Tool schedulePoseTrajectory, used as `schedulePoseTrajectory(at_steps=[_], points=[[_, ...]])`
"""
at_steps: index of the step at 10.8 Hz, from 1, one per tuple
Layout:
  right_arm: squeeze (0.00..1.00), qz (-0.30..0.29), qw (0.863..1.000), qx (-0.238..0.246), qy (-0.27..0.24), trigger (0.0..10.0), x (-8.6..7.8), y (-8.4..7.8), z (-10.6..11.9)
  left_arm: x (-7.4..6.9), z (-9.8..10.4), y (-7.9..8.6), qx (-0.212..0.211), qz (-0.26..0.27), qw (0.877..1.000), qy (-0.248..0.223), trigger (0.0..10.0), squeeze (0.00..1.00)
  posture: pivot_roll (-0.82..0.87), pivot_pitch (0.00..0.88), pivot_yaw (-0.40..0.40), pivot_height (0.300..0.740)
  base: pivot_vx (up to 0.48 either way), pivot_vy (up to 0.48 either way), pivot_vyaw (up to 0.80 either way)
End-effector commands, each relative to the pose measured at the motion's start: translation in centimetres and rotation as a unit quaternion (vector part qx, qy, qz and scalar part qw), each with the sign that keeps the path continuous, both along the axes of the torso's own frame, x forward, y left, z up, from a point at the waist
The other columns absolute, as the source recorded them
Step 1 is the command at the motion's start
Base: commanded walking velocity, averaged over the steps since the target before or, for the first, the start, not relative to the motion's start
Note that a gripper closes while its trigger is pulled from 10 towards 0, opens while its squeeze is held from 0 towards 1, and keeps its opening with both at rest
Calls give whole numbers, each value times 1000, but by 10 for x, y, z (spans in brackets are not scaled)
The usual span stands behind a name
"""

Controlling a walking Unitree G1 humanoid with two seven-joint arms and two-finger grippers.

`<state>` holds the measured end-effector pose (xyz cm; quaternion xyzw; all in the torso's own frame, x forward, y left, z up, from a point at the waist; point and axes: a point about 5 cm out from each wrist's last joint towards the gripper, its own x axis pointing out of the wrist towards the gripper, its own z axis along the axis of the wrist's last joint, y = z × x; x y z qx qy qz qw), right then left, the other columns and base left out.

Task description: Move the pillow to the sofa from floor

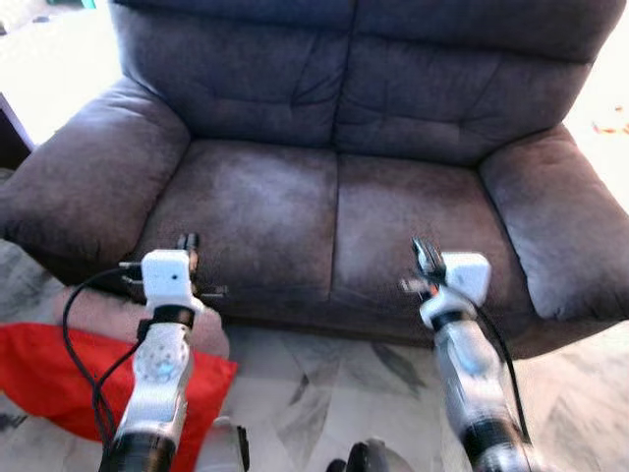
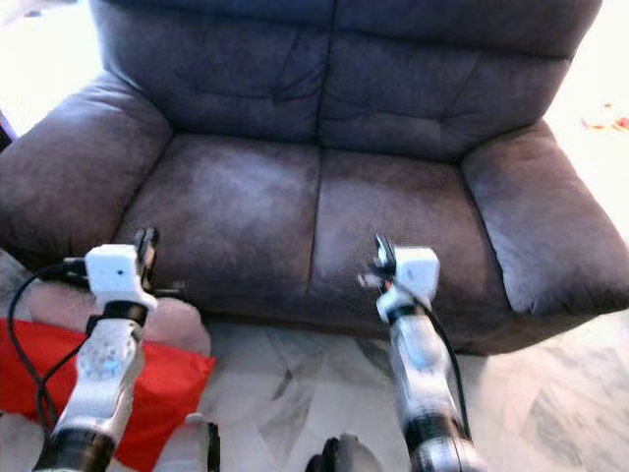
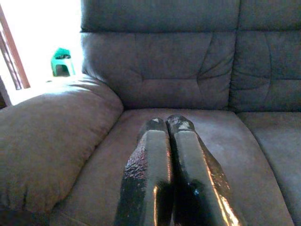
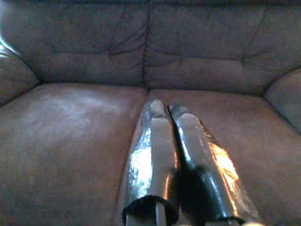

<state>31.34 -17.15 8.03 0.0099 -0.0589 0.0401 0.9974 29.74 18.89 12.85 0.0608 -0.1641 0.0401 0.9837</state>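
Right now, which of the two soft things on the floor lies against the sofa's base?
The pale pink pillow, behind the left gripper, lies by the sofa base; the red cushion lies nearer the robot.

Both seat cushions of the sofa [image 1: 334, 211] lie bare and open to approach from the front edge, bounded by the backrest behind and a padded armrest [image 1: 84, 172] on each side. On the floor [image 1: 324, 383] at the sofa's front left corner, a pink cushion [image 1: 98, 313] and red pillow [image 1: 59, 379] occupy the passage.
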Motion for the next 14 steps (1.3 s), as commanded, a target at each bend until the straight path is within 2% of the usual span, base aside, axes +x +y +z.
schedulePoseTrajectory(at_steps=[1,3,6,9,14], points=[[0,-5,1000,-8,-3,10000,-7,-8,1,-9,1,-4,5,-8,1000,3,10000,0,135,110,-79,659,0,0,0],[0,-10,999,-9,-30,10000,-20,-13,16,-34,7,-2,6,-6,1000,3,10000,0,136,94,-74,659,0,0,0],[0,-18,999,2,-37,10000,-28,-12,30,-50,15,0,-14,15,1000,9,10000,0,138,77,-75,659,0,0,0],[0,-8,999,7,-33,10000,-23,-8,40,-47,18,-4,-15,8,1000,22,10000,0,133,84,-82,659,0,0,0],[0,6,1000,11,-17,10000,-18,1,43,-46,19,-3,-10,10,999,40,10000,0,140,116,-93,659,0,0,0]])
